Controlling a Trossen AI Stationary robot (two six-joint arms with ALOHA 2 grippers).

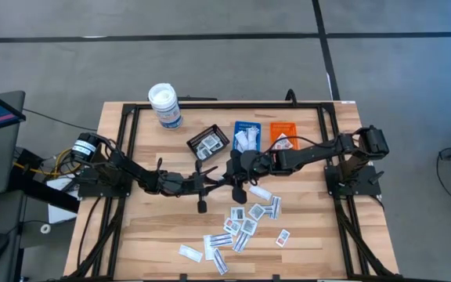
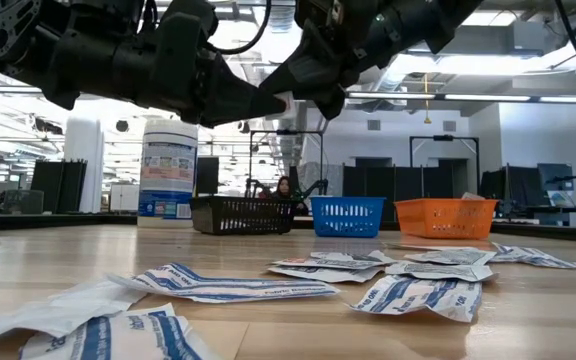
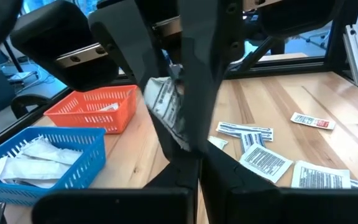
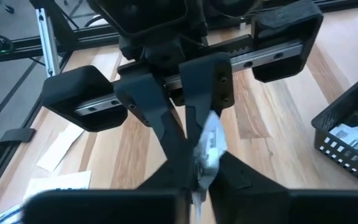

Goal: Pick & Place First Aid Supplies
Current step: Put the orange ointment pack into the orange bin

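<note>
One small white packet [image 3: 165,107] with dark print hangs in the air over the middle of the table, between my two grippers, which meet tip to tip. My left gripper [image 1: 214,182] reaches in level from the table's left and is shut on it. My right gripper [image 1: 238,174] slants down from the right and is shut on it as well. In the low view the packet shows only as a pale spot [image 2: 280,103] between the dark fingertips. Several more first aid packets [image 1: 245,223] lie flat on the wood toward the near edge. My left gripper pinches one end of the packet [image 3: 182,138] between its two fingers, coming in level from the table's left. The packet is lifted clear of the table and stands crumpled beyond the fingertips. My right gripper pinches the same packet's opposite end [image 4: 199,169] between its two fingers, slanting down from the table's right. The packet bends between the two grips, and the left fingers [image 4: 160,118] close on it from the other side.
At the far side stand a black basket [image 1: 207,143], a blue tray [image 1: 247,137] holding white packets and an orange tray [image 1: 283,135]. A white canister [image 1: 164,106] stands at the far left. Bare wood lies at the near left.
</note>
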